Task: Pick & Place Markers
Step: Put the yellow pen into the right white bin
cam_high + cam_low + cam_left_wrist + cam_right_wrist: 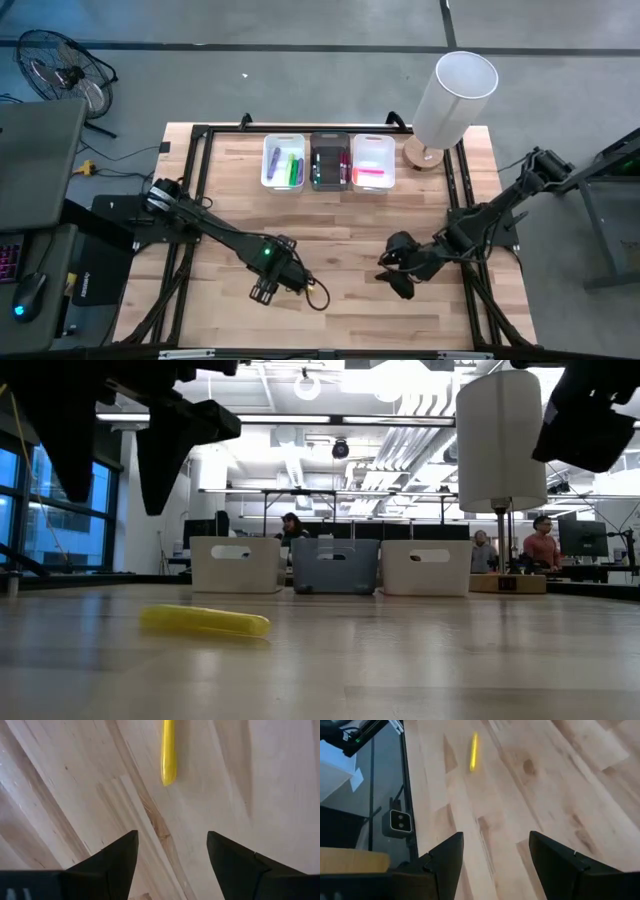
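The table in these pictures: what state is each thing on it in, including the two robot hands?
Yellow marker: lying flat on the bare wood, loose, touched by nothing.
Left gripper: fingers open, empty, above the table by the yellow marker.
Right gripper: fingers open, empty, waiting over the table's right side.
Left white bin: upright, holds several markers.
Dark middle bin: upright, holds markers.
Right white bin: upright, holds pink markers.

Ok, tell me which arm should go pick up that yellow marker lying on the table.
Left, most likely. The left pincer hangs open close by the yellow marker, which lies just ahead of its fingers in the left wrist view. The right pincer, also open, sits farther off.
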`<state>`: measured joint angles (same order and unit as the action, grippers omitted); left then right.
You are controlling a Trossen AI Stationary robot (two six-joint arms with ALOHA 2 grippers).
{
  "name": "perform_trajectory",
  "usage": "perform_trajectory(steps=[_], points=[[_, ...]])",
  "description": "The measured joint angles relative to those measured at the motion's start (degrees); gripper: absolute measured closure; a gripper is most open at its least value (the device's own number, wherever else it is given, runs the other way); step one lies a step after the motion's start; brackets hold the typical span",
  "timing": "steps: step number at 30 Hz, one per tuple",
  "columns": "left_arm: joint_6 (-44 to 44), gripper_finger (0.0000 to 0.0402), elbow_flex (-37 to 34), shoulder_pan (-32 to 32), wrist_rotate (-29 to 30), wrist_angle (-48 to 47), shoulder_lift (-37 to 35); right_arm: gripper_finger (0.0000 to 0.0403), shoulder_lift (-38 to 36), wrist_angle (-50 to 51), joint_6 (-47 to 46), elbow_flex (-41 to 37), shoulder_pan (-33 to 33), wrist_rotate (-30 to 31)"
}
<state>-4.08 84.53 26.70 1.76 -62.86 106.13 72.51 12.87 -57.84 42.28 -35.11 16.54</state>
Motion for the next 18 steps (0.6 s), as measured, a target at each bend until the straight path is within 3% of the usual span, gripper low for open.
perform_trajectory(steps=[8, 13, 18], points=[[6.8, 0.0168, 0.0, 1.2, 0.2, 5.0, 0.0, 0.0187, 4.8, -5.5, -1.0, 0.0, -1.8, -0.2], [6.8, 0.0168, 0.0, 1.0, 2.3, 7.3, 0.0, 0.0187, 8.3, -7.2, -2.8, 0.0, -2.7, -0.1], [5.0, 0.0168, 0.1, 1.1, 0.4, 10.1, 1.5, 0.0187, 10.4, -8.9, -3.5, 0.0, -3.6, 1.5]])
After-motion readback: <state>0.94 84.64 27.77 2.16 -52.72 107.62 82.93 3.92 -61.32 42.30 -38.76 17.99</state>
